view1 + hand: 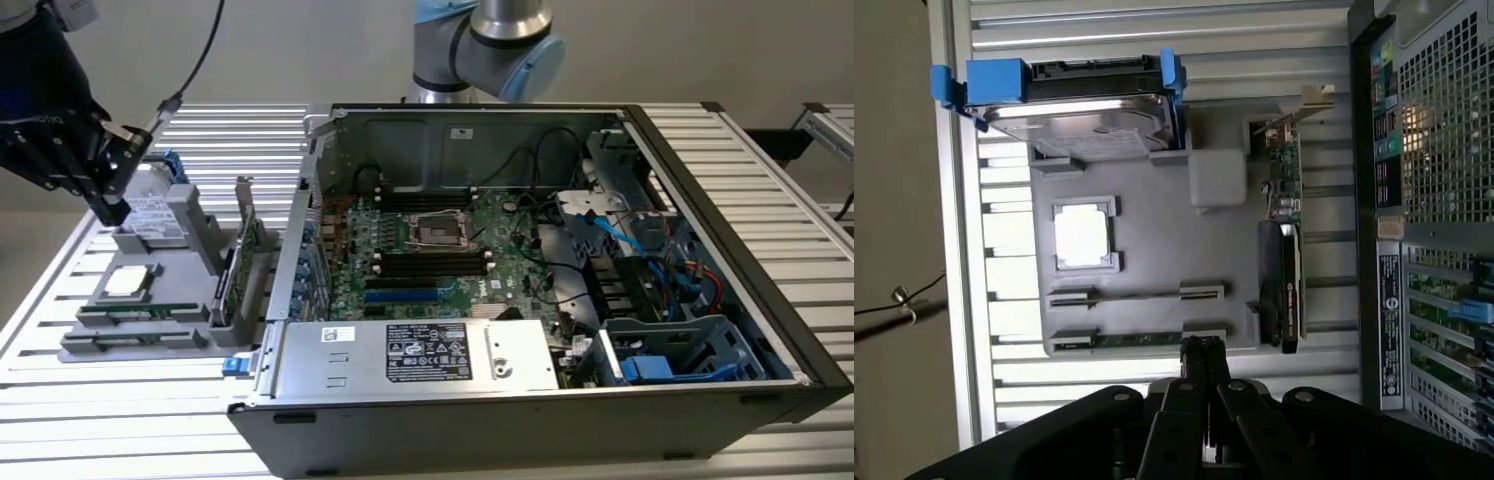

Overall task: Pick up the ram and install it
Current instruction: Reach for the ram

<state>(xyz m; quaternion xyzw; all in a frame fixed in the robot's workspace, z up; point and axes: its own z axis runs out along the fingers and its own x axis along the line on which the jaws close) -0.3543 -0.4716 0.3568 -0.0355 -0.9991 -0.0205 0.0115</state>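
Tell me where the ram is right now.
The ram sits in a slot of the gray tray at the exterior view's left, outside the computer case, right next to the silver processor chip.

The end effector (111, 212), its fingers pressed together, hangs over the gray tray (187, 335) on the tabletop (134, 420), tips well above the ram slots. Below it lie a silver processor (127, 282) and the ram (134, 314). To the exterior view's right of it stand an upright expansion card (247, 250) and the open computer case (534, 430).
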